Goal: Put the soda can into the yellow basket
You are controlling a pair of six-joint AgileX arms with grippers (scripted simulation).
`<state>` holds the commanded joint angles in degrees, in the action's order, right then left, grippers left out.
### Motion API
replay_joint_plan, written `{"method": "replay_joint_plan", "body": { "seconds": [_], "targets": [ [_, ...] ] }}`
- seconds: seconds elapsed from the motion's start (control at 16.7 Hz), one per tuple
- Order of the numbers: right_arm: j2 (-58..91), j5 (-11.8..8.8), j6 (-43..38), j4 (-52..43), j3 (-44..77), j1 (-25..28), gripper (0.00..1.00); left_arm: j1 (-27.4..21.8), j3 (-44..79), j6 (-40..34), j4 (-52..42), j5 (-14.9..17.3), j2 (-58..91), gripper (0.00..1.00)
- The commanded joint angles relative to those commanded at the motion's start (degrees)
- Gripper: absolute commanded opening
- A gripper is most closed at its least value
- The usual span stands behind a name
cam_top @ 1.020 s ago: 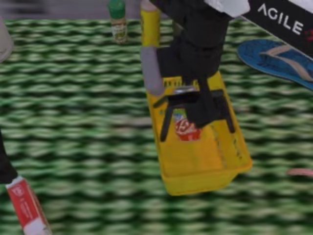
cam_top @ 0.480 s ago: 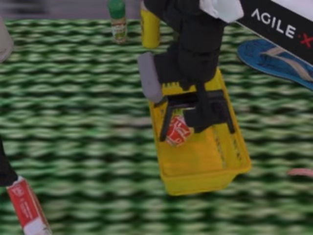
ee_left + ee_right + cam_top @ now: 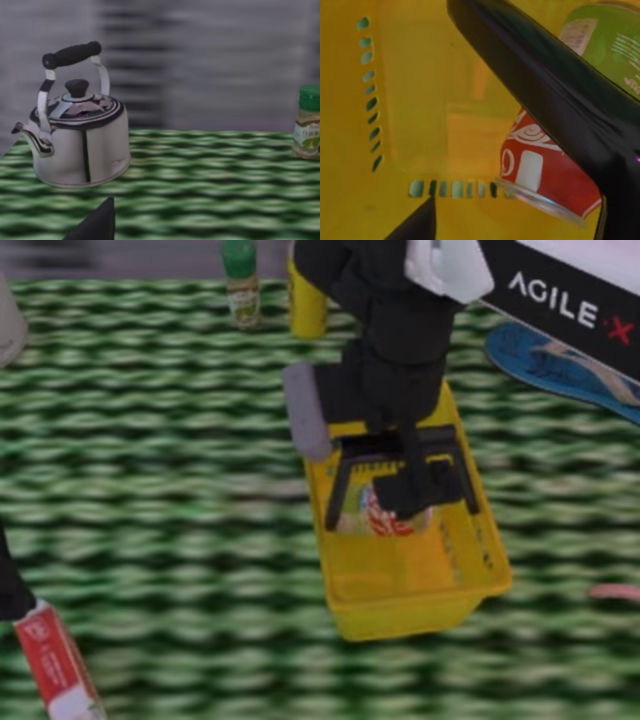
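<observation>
My right gripper sits mid-frame in the basket, fingers apart, can loose on the floor. Left arm parked lower left; can't tell its grip.

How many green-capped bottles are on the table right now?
1: the green-capped bottle stands at the far edge, left of the yellow basket; the left wrist view shows it too. The right arm could hide others.
</observation>
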<state>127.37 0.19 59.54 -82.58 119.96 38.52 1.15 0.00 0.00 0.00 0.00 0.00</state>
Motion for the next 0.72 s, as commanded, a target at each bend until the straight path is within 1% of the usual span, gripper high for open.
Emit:
{"method": "replay_joint_plan", "body": {
  "seconds": [0.72],
  "targets": [
    [0.0,0.0,0.0,0.0,0.0,0.0,0.02,0.0,0.0,0.0,0.0,0.0,0.0,1.0]
  ]
}}
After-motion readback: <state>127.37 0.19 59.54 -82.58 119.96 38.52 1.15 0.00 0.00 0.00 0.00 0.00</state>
